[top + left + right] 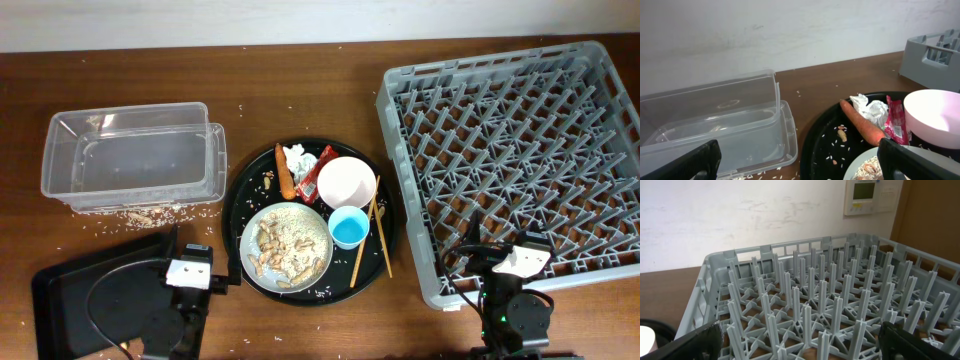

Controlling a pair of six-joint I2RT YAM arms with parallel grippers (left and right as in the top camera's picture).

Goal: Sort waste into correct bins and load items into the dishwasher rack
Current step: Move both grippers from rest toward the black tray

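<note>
A round black tray [240, 195] holds a grey-white plate [255, 235] with peanuts [268, 240] and rice, a pink-white bowl [346, 181], a blue cup [349, 228], wooden chopsticks [381, 232], a carrot piece [285, 172], a white tissue [298, 158] and a red wrapper [317, 172]. The clear tub [130, 155] sits at left, the black bin [75, 295] at front left, the grey rack [515, 160] at right. My left gripper [797, 162] is open and empty over the table between the black bin and the plate. My right gripper [800, 342] is open and empty over the rack's near edge.
Rice grains and peanuts [140, 213] lie scattered on the wooden table by the tub. The left arm base [185, 275] stands over the black bin. The right arm base [515, 295] stands at the rack's front edge. A wall runs behind the table.
</note>
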